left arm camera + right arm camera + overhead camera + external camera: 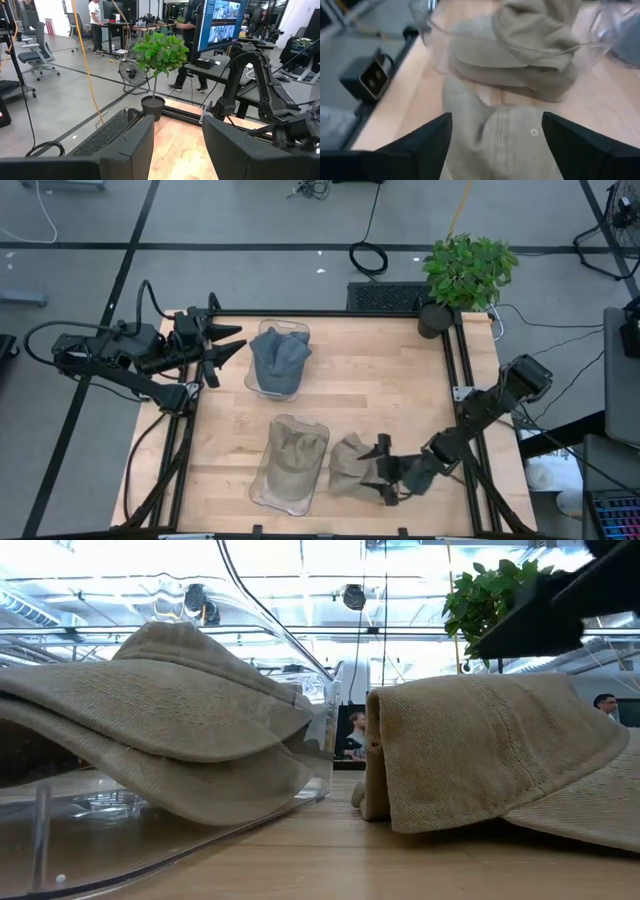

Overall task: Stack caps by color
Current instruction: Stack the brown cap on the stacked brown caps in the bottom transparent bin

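A: Two bins are seen on the table (pixel 400 380): the far bin (pixel 262 385) is filled with blue-grey caps (pixel 279 358), the near bin (pixel 265 485) with tan caps (pixel 293 456).

B: And a loose tan cap (pixel 350 465) is laid on the wood just beside the near bin, on its right. In the low view it is seen folded over, brim flat on the table.

A: The right gripper (pixel 383 470) is placed at that cap, fingers spread wide on either side of it. Nothing is gripped; the cap is left lying between the open fingers.

B: The near bin's clear wall is found directly ahead of it, with the stacked tan caps pressed against the plastic.

A: The left gripper (pixel 228 345) is parked at the table's far left corner, beside the far bin. Its fingers are held partly open, and nothing is held.

B: A potted plant (pixel 468 272) is stood at the far right corner. A small black box (pixel 370 77) is fixed off the near edge.
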